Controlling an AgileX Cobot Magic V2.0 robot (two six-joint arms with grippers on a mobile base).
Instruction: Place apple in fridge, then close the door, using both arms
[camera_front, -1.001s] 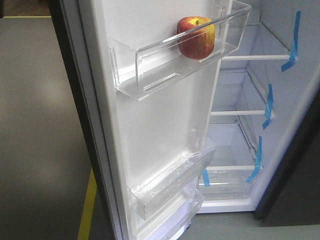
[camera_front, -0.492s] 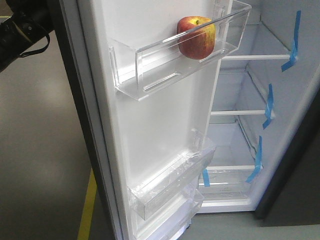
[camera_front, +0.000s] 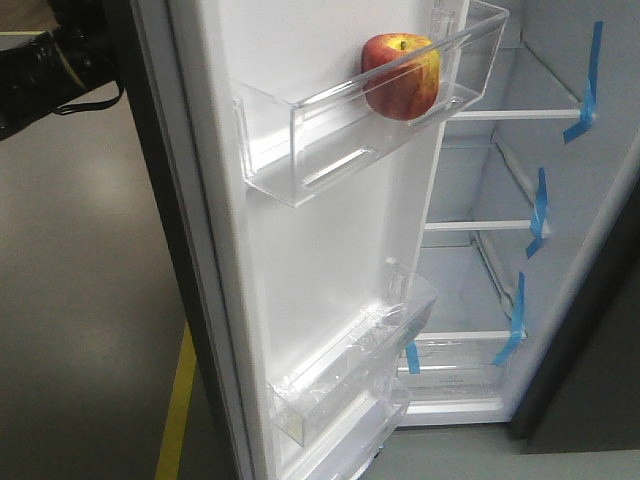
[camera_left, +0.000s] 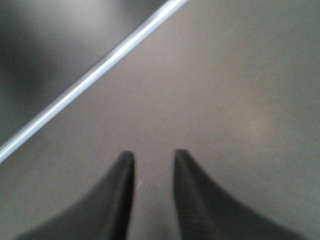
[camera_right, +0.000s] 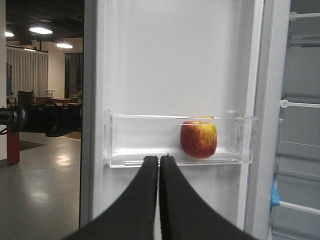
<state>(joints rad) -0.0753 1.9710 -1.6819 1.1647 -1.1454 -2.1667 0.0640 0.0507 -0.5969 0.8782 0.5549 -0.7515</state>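
- The apple (camera_front: 400, 75) sits in the top clear bin (camera_front: 300, 150) on the inside of the door (camera_front: 320, 270). It is at the right end of the bin, in the upper middle of the front view.
- In the right wrist view the apple (camera_right: 198, 139) is near the middle, just above and to the right of the right claw (camera_right: 160, 159).
- The right claw has its two fingers pressed together and holds nothing.
- The left claw (camera_left: 152, 156) is low in its own view. Its fingers are a little way apart, with nothing between them.
- Behind the left claw is a blurry grey surface (camera_left: 225, 100) with a shiny silver line (camera_left: 90, 75) slanting from lower left to the top.
- The door stands open. The fridge (camera_front: 480, 280) is white inside, with shelves and blue tape (camera_front: 538, 210) on the right of the frame.
- A black arm (camera_front: 50, 65) shows in the upper left corner, on the other side of the door.
- A yellow line (camera_front: 178, 400) runs along the lower left.
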